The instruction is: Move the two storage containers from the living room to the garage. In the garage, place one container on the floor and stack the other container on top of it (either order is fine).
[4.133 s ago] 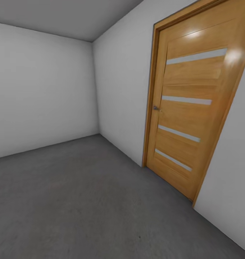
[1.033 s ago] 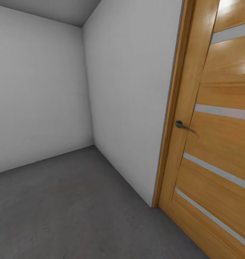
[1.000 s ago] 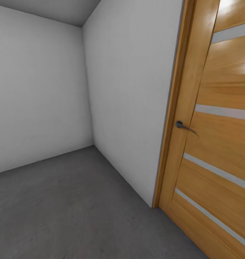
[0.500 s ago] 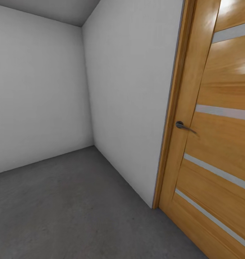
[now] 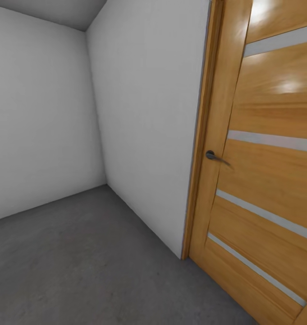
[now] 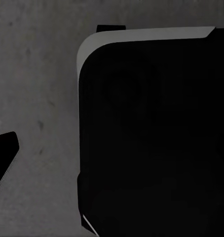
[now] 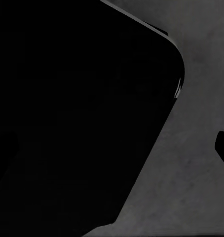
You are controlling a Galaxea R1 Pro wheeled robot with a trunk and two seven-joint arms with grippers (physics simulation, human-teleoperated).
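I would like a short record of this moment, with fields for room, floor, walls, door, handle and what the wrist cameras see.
room: bare corner, looks like the garage
floor: dark grey speckled concrete
walls: plain grey-white, meeting in a corner
door: wooden, closed, with pale horizontal strips
handle: dark lever on the door's left edge
wrist views: large black robot body above the concrete
containers: none seen here

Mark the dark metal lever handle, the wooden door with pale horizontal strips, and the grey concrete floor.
dark metal lever handle (image 5: 211,155), head view, on its round base.
wooden door with pale horizontal strips (image 5: 270,176), head view, mid panel.
grey concrete floor (image 5: 81,262), head view, bare patch.
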